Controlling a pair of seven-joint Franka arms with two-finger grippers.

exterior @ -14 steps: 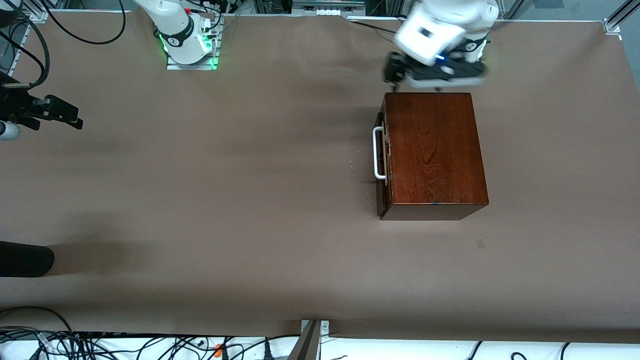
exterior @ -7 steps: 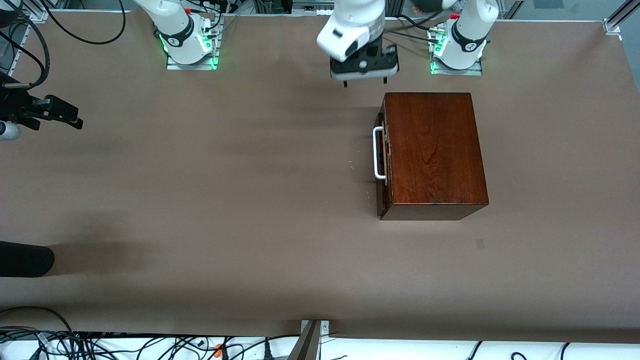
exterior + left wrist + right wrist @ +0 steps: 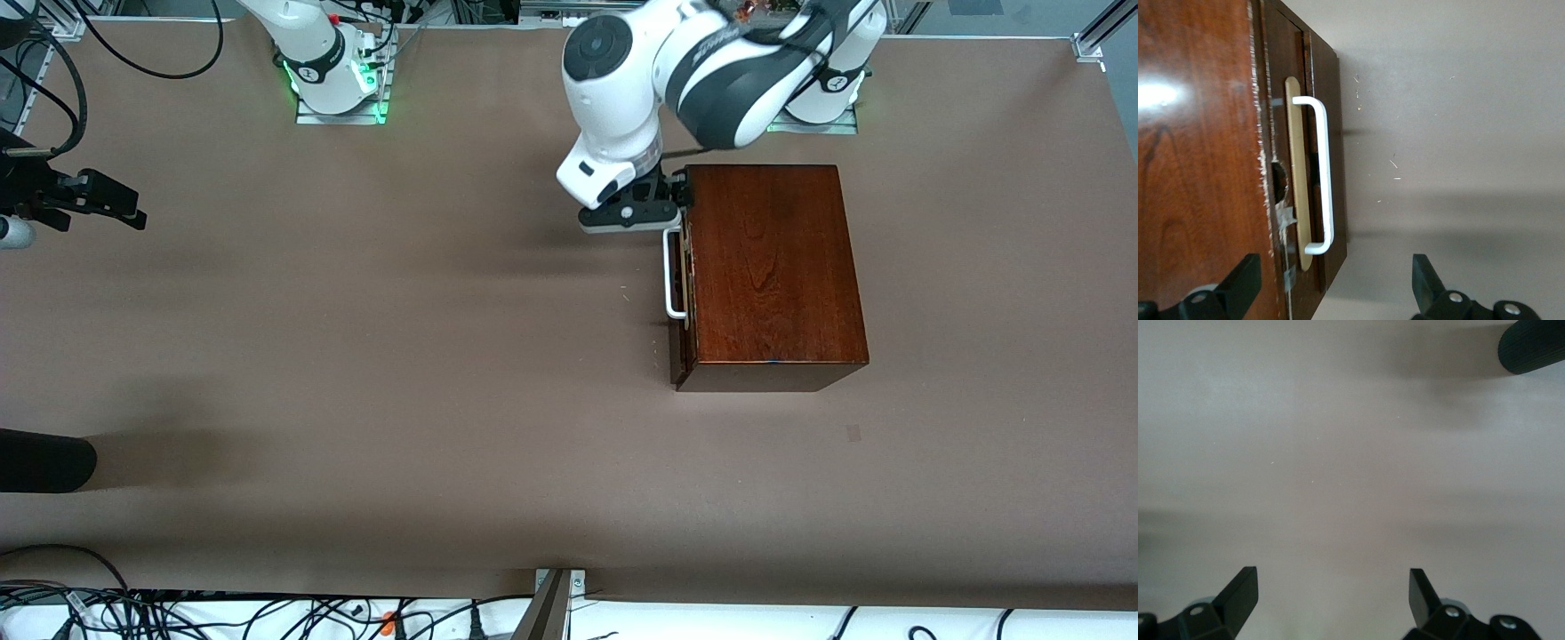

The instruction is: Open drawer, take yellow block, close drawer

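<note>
The dark reddish-brown wooden box (image 3: 772,267) stands toward the left arm's end of the table. Its drawer (image 3: 680,284) is shut, and the front with the white bar handle (image 3: 673,272) faces the right arm's end. The yellow block is hidden. My left gripper (image 3: 633,216) is open, in front of the drawer at the handle's end farther from the front camera. In the left wrist view the handle (image 3: 1325,175) lies ahead between the open fingers (image 3: 1239,283), untouched. My right gripper (image 3: 107,203) is open and empty and waits at the right arm's end of the table; it also shows in the right wrist view (image 3: 1331,603).
A black rounded object (image 3: 44,460) reaches in over the table's edge at the right arm's end, nearer to the front camera; it also shows in the right wrist view (image 3: 1533,347). Brown table surface (image 3: 400,338) lies in front of the drawer.
My left arm swung from over the box's farther edge toward the right arm's end, then came down in front of the drawer by the handle. The right gripper and the box have not moved.
</note>
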